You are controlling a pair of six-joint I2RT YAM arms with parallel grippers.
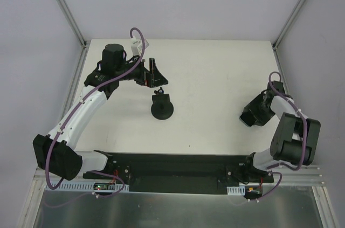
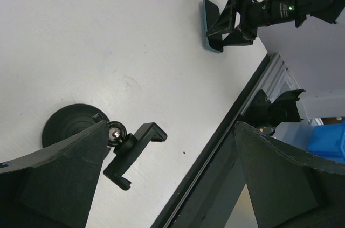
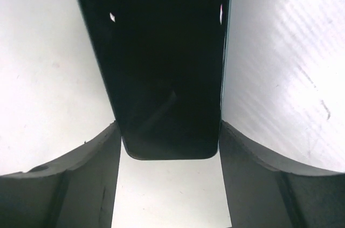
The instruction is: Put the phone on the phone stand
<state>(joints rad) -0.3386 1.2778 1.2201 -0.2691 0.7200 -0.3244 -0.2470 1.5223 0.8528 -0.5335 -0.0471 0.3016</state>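
The phone (image 3: 161, 50) lies flat near the counter's (image 1: 215, 77) right edge, its long sides clamped in the right gripper (image 3: 168, 131), while the phone stand (image 1: 161, 108) sits mid-counter beside the left gripper (image 1: 153, 74), whose fingers are spread apart.

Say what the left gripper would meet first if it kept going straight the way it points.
Most likely the white table top, well to the right of the black round-based phone stand: the stand's cradle sits well below the left gripper's open fingers, off the line they point along. Depth is unclear.
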